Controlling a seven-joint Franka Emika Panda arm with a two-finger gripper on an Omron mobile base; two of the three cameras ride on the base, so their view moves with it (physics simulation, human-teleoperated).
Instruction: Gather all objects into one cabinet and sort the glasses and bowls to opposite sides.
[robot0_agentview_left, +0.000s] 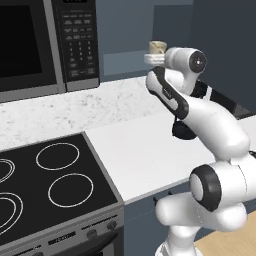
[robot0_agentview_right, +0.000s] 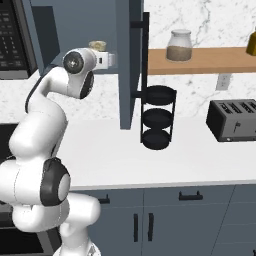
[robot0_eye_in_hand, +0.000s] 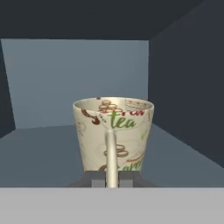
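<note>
A cream mug (robot0_eye_in_hand: 124, 131) printed with "tea" stands upright inside the blue-grey cabinet (robot0_eye_in_hand: 65, 78), its loop handle turned toward the hand. My gripper (robot0_eye_in_hand: 111, 178) is shut on that handle, a dark fingertip on each side of it. The mug's base is hidden behind the fingers, so whether it rests on the shelf cannot be told. From the base views the mug (robot0_agentview_left: 157, 48) (robot0_agentview_right: 97, 46) sits just past the wrist at the cabinet opening, with the open cabinet door (robot0_agentview_right: 127, 65) and its black bar handle (robot0_agentview_right: 145, 60) to the right.
A black microwave (robot0_agentview_left: 30, 45) hangs at the left above the stove (robot0_agentview_left: 45, 185). The white counter (robot0_agentview_left: 135, 145) lies below the arm. A black tiered rack (robot0_agentview_right: 157, 117), a toaster (robot0_agentview_right: 232, 120) and a jar (robot0_agentview_right: 179, 46) on a wooden shelf stand to the right.
</note>
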